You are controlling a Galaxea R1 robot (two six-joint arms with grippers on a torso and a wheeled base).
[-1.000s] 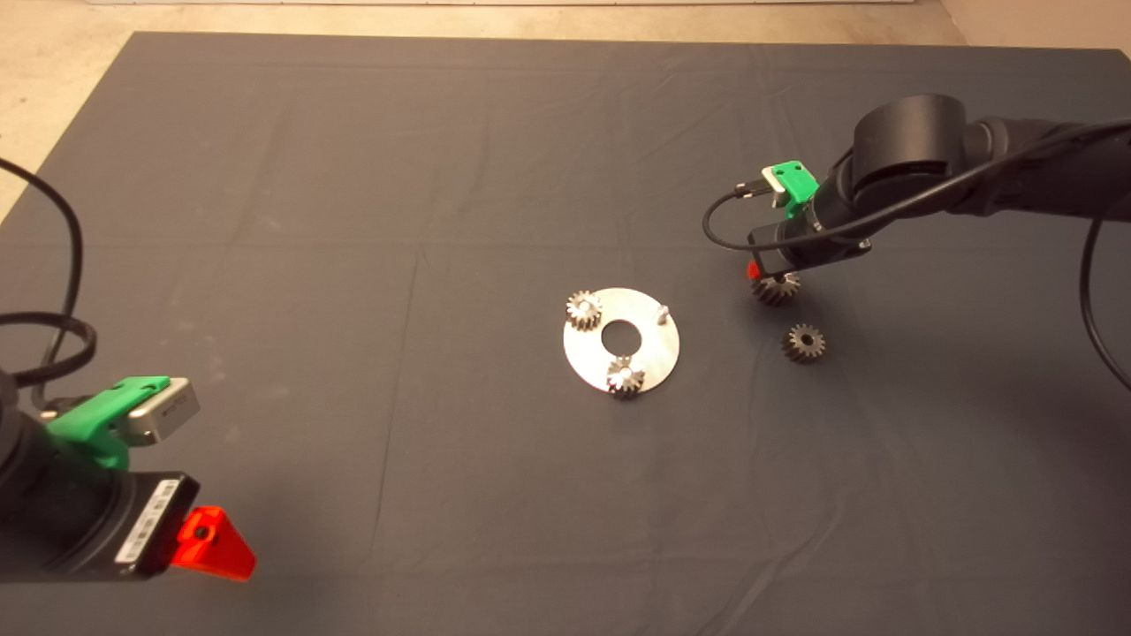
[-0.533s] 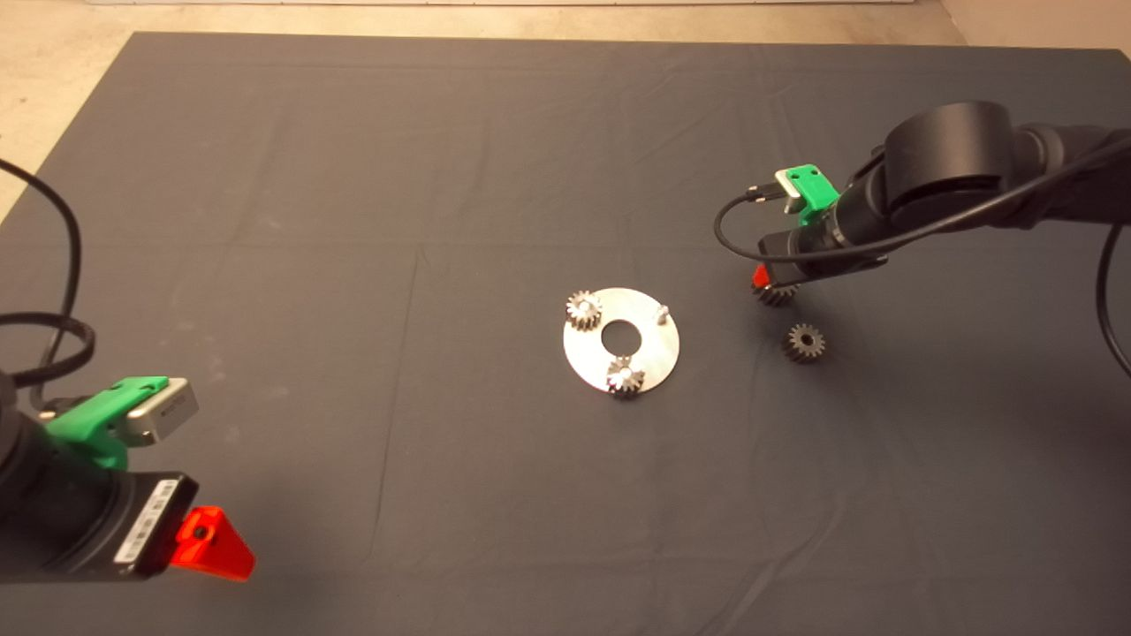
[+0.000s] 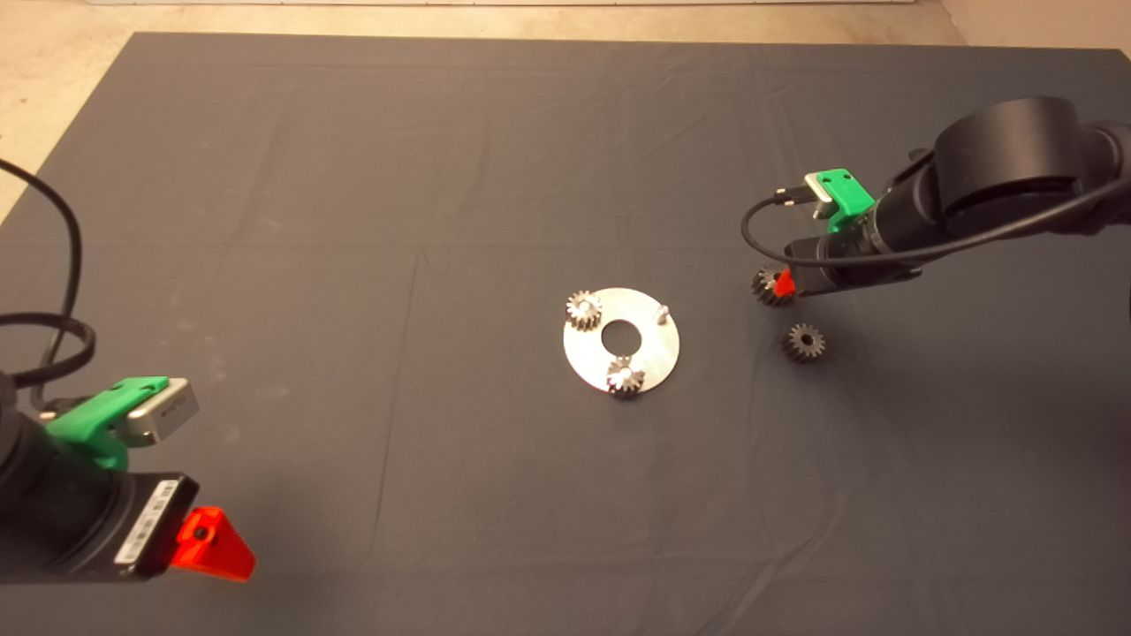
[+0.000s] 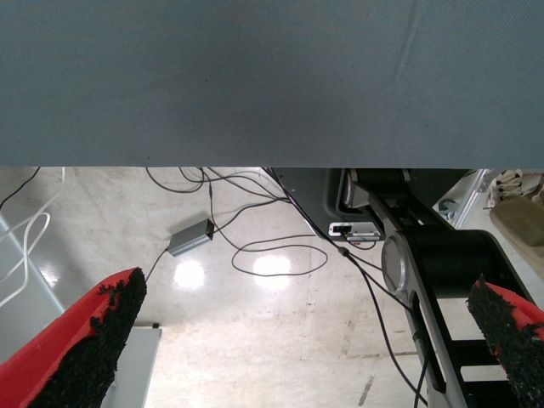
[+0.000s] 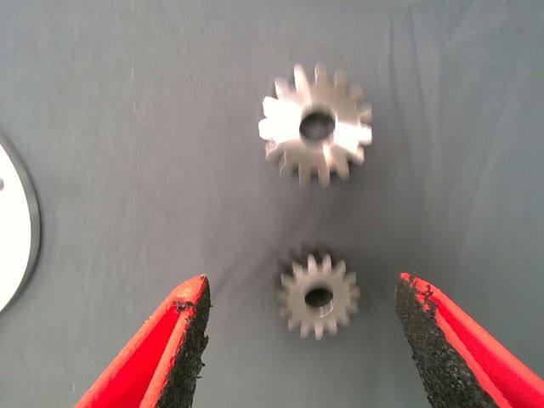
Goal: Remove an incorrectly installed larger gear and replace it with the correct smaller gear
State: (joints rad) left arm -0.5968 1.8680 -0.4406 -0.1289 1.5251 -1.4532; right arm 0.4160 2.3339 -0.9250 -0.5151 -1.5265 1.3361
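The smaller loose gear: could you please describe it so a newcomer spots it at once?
Find the round silver plate in the middle. Right of it, two gears lie loose. The smaller gear is the narrower, darker one, closer to the right gripper than the larger gear.
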